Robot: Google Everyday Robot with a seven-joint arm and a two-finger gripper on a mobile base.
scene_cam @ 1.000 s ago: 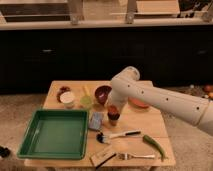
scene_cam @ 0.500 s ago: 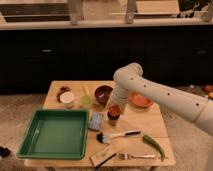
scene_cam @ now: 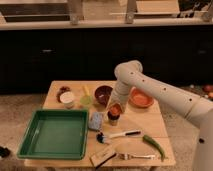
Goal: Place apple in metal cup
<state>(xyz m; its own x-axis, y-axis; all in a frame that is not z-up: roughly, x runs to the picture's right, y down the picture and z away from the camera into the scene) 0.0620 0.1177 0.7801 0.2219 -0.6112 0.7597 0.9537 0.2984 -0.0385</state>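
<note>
The apple (scene_cam: 115,109), small and orange-red, sits at the tip of my gripper (scene_cam: 115,107), which is shut on it. The gripper points down from the white arm (scene_cam: 150,85) that reaches in from the right. The metal cup (scene_cam: 114,120), small and grey, stands on the wooden table (scene_cam: 145,122) directly under the apple. The apple is at or just above the cup's rim, and I cannot tell whether they touch. The gripper hides most of the cup's mouth.
A dark red bowl (scene_cam: 103,93) and an orange bowl (scene_cam: 140,98) stand just behind the cup. A white cup (scene_cam: 67,99) is at back left. A green tray (scene_cam: 52,134), a blue sponge (scene_cam: 96,120), a brush (scene_cam: 117,135), a green pepper (scene_cam: 154,145) and a fork (scene_cam: 132,156) lie around.
The arm's forearm has swung more upright and the gripper has stayed over the metal cup with the apple, shifting only slightly.
</note>
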